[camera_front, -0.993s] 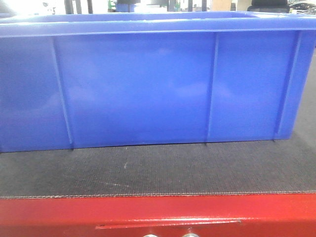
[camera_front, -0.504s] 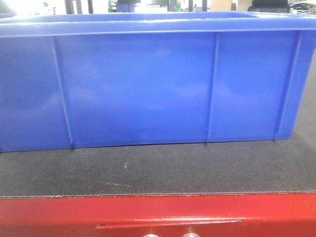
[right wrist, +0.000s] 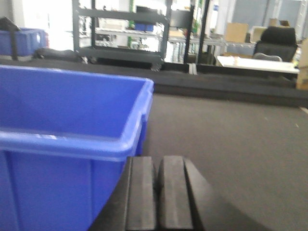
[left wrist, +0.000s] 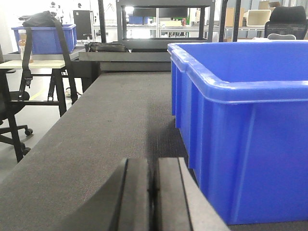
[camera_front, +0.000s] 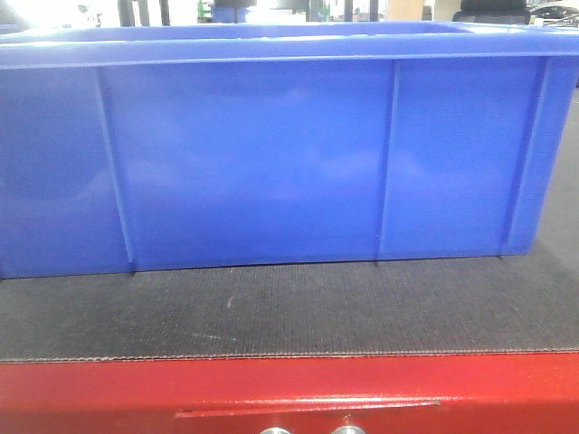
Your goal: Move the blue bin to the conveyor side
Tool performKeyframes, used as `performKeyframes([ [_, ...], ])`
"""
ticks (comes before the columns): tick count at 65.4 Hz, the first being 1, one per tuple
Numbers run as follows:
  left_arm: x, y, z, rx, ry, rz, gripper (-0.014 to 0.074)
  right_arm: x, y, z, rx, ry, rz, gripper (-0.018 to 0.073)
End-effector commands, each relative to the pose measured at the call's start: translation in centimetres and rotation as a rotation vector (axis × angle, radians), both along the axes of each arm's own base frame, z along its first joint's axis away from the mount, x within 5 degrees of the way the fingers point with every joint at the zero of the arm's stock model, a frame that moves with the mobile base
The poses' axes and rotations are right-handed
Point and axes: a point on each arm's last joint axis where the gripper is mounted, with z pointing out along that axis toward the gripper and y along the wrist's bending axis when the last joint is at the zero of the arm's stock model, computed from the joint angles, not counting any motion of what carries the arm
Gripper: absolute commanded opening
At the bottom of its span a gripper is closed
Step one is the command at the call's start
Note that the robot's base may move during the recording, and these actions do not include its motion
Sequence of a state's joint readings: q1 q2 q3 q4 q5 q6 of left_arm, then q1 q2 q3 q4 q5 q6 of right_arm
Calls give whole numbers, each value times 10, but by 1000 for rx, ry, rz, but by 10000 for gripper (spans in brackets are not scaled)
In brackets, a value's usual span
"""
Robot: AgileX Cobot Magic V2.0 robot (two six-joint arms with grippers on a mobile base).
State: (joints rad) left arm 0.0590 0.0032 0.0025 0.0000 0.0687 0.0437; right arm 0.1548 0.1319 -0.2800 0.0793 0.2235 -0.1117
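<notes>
Glossy blue plastic with thin vertical ribs and a thick rim marks the blue bin (camera_front: 271, 154), which is set on the conveyor (camera_front: 289, 312) near its red frame. The left gripper (left wrist: 153, 192) and right gripper (right wrist: 156, 192) are held low at either end, fingers pressed together, nothing gripped.

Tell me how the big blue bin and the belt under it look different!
The blue bin is shiny, smooth plastic; the conveyor belt is dull, rough and woven. The bin is bright blue, the belt dark grey with a red frame in front. The bin stands tall with ribbed walls; the belt lies flat. Both are wide, and the bin sits right on the belt.
</notes>
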Motion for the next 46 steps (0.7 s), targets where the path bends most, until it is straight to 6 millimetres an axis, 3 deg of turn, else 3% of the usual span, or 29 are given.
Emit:
performKeyframes([
  [1, 0, 0, 2, -9, -19, -7, -6, 0, -3, -12, -17, -18, -46, -64],
  [16, 0, 0, 2, -9, -19, -7, -6, 2, -7, -66, -9, -76, -123, -64],
  [46, 0, 0, 2, -9, -19, -7, -6, 2, -7, -67, 13, -68, -123, -64],
])
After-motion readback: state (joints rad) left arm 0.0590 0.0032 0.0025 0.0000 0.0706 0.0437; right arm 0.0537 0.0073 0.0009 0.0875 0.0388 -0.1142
